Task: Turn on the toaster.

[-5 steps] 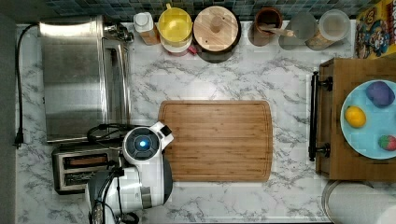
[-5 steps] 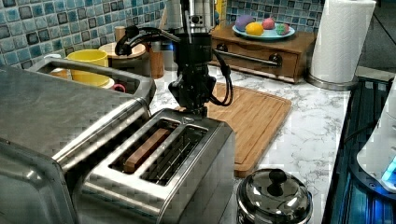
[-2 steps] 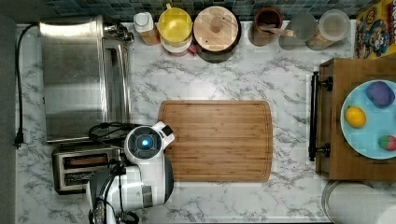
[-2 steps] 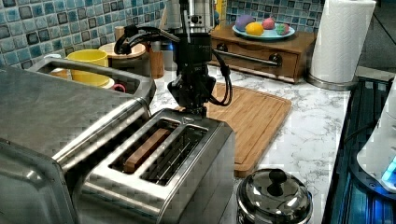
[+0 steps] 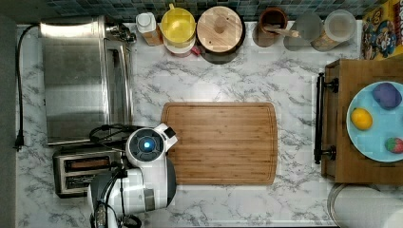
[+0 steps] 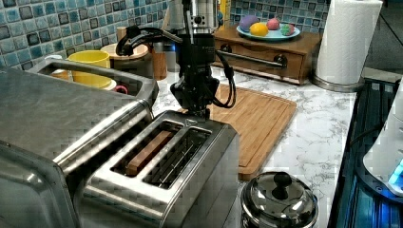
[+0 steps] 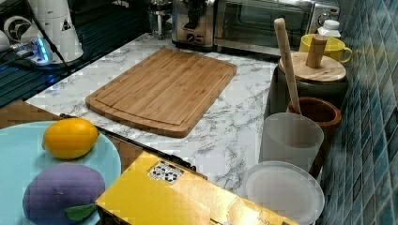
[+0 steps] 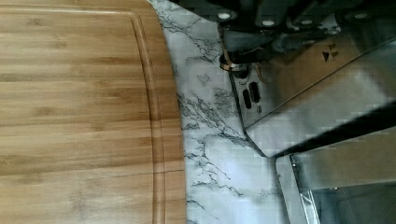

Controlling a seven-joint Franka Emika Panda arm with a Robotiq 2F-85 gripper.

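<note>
We start at the black two-finger gripper [image 6: 199, 111], which in the left view sits in the middle of the frame, pointing straight down at the far end of the small boxy brushed-steel pop-up toaster [image 6: 166, 175]. Its tips seem to meet the toaster's top edge there, but we cannot tell whether the fingers are apart or together.

In the top view the toaster [image 5: 81, 171] lies at the lower left of the frame, half hidden under the white arm housing [image 5: 142, 166].

We judge the risk to be a missed lever: if the tips come down on the steel rim instead of the lever, the push will load the casing and may slide or tip the light toaster on the smooth white marble counter [image 5: 294, 80]. A glancing push could also slip off sideways.

Views differ usefully. The left view shows the two top slots, with a brown slice in the left one. The wrist view shows the toaster's end panel [image 8: 252, 93] with its dark buttons and a round knob. The right view, in the upper middle of the frame, shows that same end face [image 7: 192, 23] beside the large steel toaster oven with a glass door [image 7: 267, 21]. The top view shows the rectangular bamboo cutting board [image 5: 221, 142] just beside the arm, in the frame's centre.
</note>
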